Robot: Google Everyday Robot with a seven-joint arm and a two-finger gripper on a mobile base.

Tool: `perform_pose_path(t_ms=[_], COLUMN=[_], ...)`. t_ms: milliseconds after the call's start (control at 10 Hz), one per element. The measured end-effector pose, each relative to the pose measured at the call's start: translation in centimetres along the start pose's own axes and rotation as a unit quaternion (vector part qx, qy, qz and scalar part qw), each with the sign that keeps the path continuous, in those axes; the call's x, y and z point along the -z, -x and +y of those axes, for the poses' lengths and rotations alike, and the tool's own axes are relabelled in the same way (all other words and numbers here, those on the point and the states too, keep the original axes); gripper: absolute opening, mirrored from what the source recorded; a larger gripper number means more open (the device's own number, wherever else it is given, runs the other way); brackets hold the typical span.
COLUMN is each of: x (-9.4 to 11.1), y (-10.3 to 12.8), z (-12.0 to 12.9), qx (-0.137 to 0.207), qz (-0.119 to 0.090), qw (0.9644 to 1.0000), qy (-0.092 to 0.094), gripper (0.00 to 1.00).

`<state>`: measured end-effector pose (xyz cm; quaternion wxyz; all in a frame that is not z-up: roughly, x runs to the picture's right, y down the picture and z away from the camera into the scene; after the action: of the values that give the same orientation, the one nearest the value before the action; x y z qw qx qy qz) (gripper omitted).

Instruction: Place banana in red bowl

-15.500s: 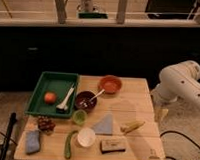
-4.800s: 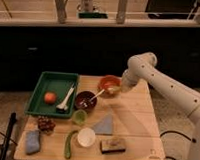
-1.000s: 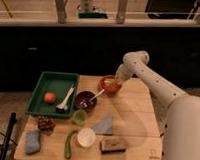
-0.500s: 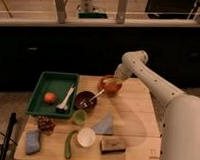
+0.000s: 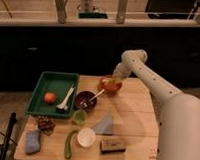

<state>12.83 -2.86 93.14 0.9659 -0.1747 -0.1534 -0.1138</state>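
Camera view: gripper (image 5: 112,80), finger state indiscernible, is hovering directly above the red bowl (image 5: 110,85), where the banana (image 5: 110,82) risks rolling out if released off-centre.

The setting looked like a robotics lab laid out as a mock kitchen: a small wooden table (image 5: 132,116) stood before a long dark counter (image 5: 70,38), with pale metal railings (image 5: 121,10) behind it. Kitchen props crowded the tabletop — a green tray (image 5: 40,84) with a white brush (image 5: 66,99), a maroon bowl (image 5: 85,100), a green cup (image 5: 80,116) and a sponge (image 5: 112,144). The white arm's gripper (image 5: 113,77) hung at the red bowl (image 5: 110,85) by the table's far edge.
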Motion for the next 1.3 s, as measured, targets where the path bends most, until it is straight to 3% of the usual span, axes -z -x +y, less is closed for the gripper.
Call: perform_pose_path(t_ms=[200,300,1300], x=[-0.03,-0.06,0.37], y=[0.17,0.24,0.30], z=[-0.06,-0.01,0.48], qx=[0.002,0.003,0.012], qz=[-0.004,-0.005,-0.005], qw=[1.0000,1.0000,0.9999], qy=[0.000,0.001,0.004], gripper=[0.75,0.80,0.80])
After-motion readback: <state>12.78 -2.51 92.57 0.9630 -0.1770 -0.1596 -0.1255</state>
